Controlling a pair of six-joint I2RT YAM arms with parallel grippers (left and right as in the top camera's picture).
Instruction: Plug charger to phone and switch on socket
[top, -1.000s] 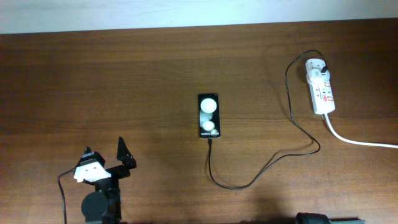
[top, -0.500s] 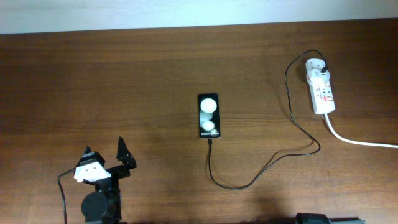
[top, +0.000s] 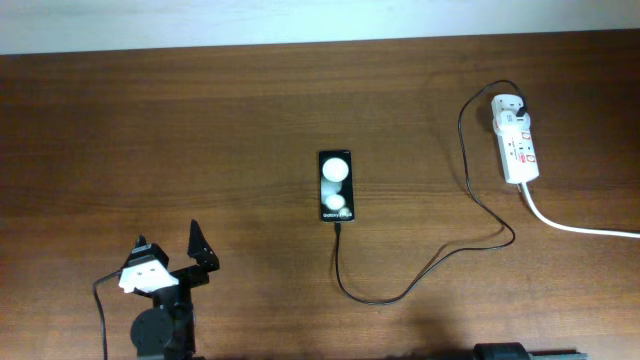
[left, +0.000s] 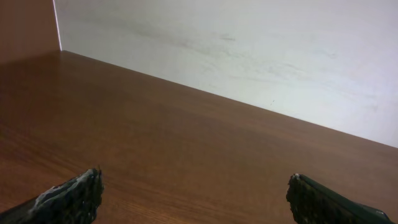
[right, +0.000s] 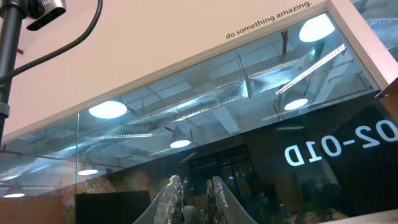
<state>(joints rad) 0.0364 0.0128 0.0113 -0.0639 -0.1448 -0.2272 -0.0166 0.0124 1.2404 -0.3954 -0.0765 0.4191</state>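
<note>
The black phone (top: 336, 186) lies flat at the table's middle, with two white spots and lettering at its near end. The thin black charger (top: 400, 293) runs from the phone's near end, where its tip (top: 340, 227) meets the phone, loops right and goes up to the white socket (top: 520, 150) at far right. My left gripper (top: 168, 238) is open and empty at the near left, far from the phone; its wrist view (left: 196, 190) shows bare table and a white wall. My right gripper (right: 194, 186) points up at a glass wall, fingers close together, nothing between them.
A black plug (top: 523, 103) sits in the socket's far end. The thick white cord (top: 580, 227) leaves the socket toward the right edge. The wooden table (top: 200, 130) ends at a white wall (left: 249, 43) at the back. The right arm's base (top: 505, 351) shows at the bottom edge.
</note>
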